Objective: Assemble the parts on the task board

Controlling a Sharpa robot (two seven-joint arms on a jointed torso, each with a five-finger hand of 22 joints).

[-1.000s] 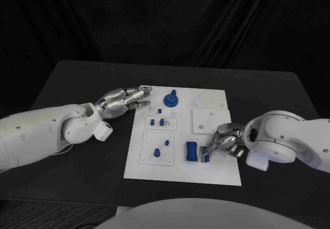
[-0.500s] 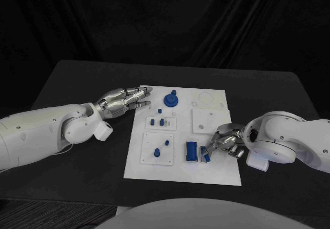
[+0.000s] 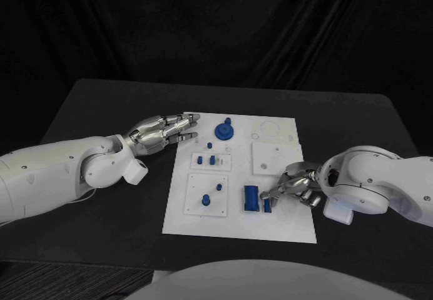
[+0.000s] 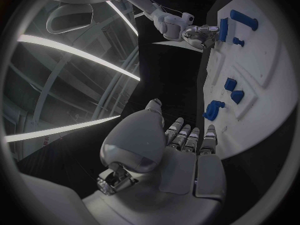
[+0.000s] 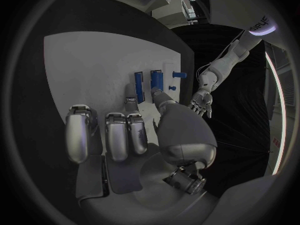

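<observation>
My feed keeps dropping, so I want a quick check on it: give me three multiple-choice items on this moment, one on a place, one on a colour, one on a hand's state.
1. Where is the right hand?
A. at the board's right edge, by the two upright blue blocks
B. off the table
C. over the round part at the far end

2. What colour are the parts on the board?
A. red
B. blue
C. yellow

3. How is the left hand?
A. holding a block
B. pressed flat on the board's middle
C. holding nothing, fingers out, at the board's left edge

Answers: 1 A, its fingers reach the blocks. 2 B, every part looks blue. 3 C, nothing lies in it.
</observation>
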